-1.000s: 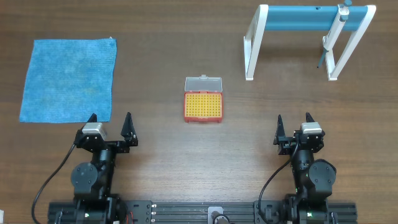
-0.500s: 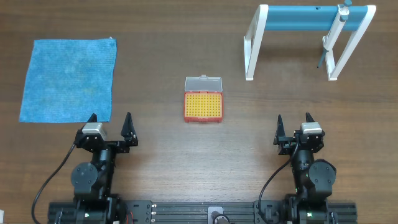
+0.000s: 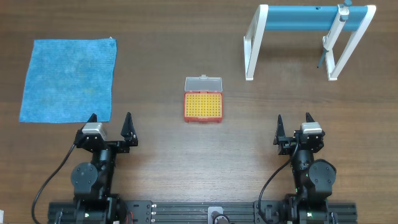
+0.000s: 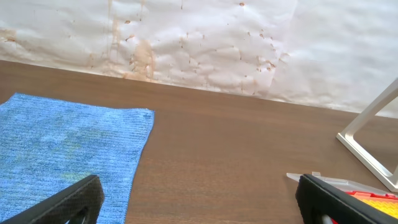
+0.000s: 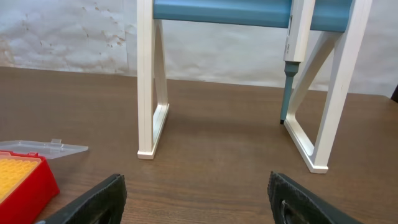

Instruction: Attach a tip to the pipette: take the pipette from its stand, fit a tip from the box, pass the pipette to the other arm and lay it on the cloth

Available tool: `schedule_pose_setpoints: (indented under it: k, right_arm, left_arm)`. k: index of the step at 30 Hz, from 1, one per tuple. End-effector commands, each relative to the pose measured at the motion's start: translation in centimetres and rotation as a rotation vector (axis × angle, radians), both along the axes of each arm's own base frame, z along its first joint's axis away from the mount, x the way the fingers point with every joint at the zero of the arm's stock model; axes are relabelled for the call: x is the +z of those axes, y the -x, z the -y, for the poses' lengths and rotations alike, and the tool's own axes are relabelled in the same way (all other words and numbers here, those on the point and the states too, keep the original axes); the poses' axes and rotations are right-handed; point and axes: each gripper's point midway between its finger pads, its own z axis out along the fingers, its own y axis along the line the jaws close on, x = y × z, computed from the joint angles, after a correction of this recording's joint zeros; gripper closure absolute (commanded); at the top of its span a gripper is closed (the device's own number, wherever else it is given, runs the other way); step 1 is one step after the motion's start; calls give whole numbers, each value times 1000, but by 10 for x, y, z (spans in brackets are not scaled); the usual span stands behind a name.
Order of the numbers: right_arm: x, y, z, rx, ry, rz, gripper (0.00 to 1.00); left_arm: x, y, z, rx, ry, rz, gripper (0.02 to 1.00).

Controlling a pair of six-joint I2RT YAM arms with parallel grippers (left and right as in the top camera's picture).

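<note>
Tabletop (image 3: 186, 155) of brown wood was recorded as the work surface. Blue cloth (image 3: 68, 81) was laid flat at its far left. White-legged stand (image 3: 298, 20) with a blue crossbar was set at the far right. Red tip box (image 3: 203, 106), its clear lid folded back, was placed centrally, well apart from both. Left gripper (image 3: 111, 117) and right gripper (image 3: 293, 118) were held near their bases, fingers spread apart, nothing gripped. Pipette (image 3: 333, 31) was hung upright from the crossbar's right end, untouched.
</note>
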Motion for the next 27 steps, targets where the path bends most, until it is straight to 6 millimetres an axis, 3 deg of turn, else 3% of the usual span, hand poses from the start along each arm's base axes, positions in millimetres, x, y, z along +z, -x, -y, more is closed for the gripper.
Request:
schedule_pose_setpoints:
  k: [1,7,9,11,16,23,27]
  right_arm:
    - [-2,0,3,-18,-17,-3,248]
    - [-7,-5,4,-23,-47,-79,246]
    - [5,-15,8,-46,-51,-141,246]
    - [32,-34,18,-85,-54,-223,248]
    - [75,-87,61,-150,-36,-340,248]
    - [75,-127,103,-32,-33,-280,248]
    - [74,-147,117,25,-31,-198,246]
  left_arm:
    - [-2,0,-1,7,4,-5,20]
    - [-2,0,-1,7,5,-5,23]
    - [-2,0,-1,7,4,-5,20]
    - [-2,0,-1,7,5,-5,20]
    - [-2,0,-1,7,5,-5,23]
    - [-2,0,-1,7,4,-5,20]
    - [-2,0,-1,7,5,-5,23]
